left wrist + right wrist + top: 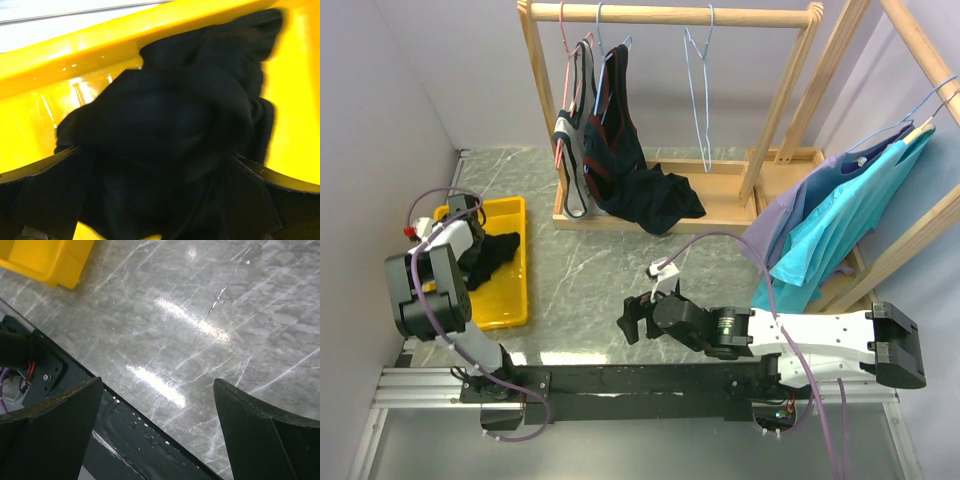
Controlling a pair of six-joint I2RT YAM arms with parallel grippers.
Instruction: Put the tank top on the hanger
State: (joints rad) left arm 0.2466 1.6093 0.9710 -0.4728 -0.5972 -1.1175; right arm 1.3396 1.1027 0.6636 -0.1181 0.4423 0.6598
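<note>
The black tank top [500, 252] lies crumpled in a yellow bin [510, 300] at the left of the table. My left gripper [476, 243] is down inside the bin, open. In the left wrist view the tank top [165, 115] bulges up between the two wide-apart fingers [40, 200], and I cannot tell whether they touch it. The light-blue wire hanger [700, 85] hangs bare on the wooden rack's rail at the back. My right gripper [628, 325] hovers open over the table's near edge, with nothing between its fingers [50, 430].
The wooden rack [670, 14] also bears a pink hanger with a grey-black top [570, 150] and a blue hanger with a red-trimmed dark top [620, 150] spilling onto the rack's base. Teal and purple garments [830, 230] hang at the right. A black rail [135, 445] borders the table's near edge.
</note>
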